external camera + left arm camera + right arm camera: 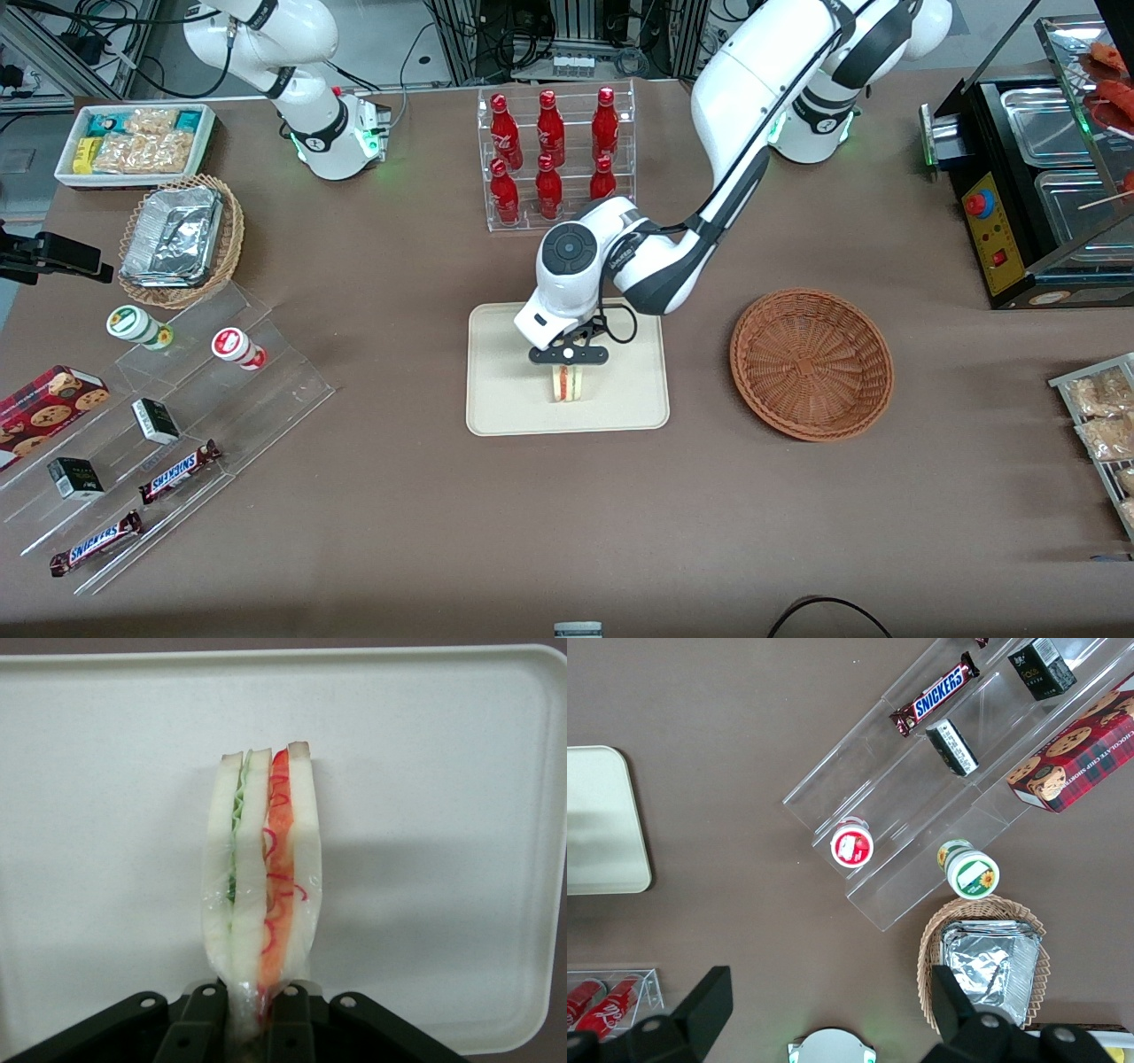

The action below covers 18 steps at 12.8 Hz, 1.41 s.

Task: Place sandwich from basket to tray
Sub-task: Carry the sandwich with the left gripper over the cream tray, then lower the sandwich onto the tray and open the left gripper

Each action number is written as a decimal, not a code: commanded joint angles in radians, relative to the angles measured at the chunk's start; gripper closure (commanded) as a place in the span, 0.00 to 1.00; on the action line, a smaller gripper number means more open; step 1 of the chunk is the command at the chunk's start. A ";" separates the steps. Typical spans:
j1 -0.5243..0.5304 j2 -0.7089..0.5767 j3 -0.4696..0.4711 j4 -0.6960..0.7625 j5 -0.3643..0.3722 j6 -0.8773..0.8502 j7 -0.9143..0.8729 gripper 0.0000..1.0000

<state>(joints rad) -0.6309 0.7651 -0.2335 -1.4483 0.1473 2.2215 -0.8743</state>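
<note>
The sandwich [567, 383] is a pale bread wedge with green and red-orange filling, wrapped in clear film, standing over the middle of the cream tray [505, 408]. My left gripper [568, 365] is directly above it, shut on its top corner. In the left wrist view the sandwich [263, 877] hangs between the black fingers [197, 1020] with the tray [443, 815] under it; whether its lower edge touches the tray I cannot tell. The reddish-brown basket [811, 363] lies beside the tray toward the working arm's end, with nothing in it.
A clear rack of red bottles [554, 159] stands farther from the front camera than the tray. Toward the parked arm's end are acrylic steps with snacks [159, 425], a tan wicker basket holding a foil container [180, 239] and a white bin of packets [135, 143]. A food warmer [1036, 177] stands at the working arm's end.
</note>
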 commanded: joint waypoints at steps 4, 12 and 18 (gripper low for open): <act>-0.024 0.037 0.013 0.028 0.048 0.007 -0.009 0.01; 0.009 -0.146 0.052 0.026 0.044 -0.074 -0.101 0.00; 0.183 -0.354 0.071 0.014 0.031 -0.333 -0.002 0.00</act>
<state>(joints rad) -0.5093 0.4883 -0.1584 -1.3969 0.1766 1.9542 -0.9258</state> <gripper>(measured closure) 0.000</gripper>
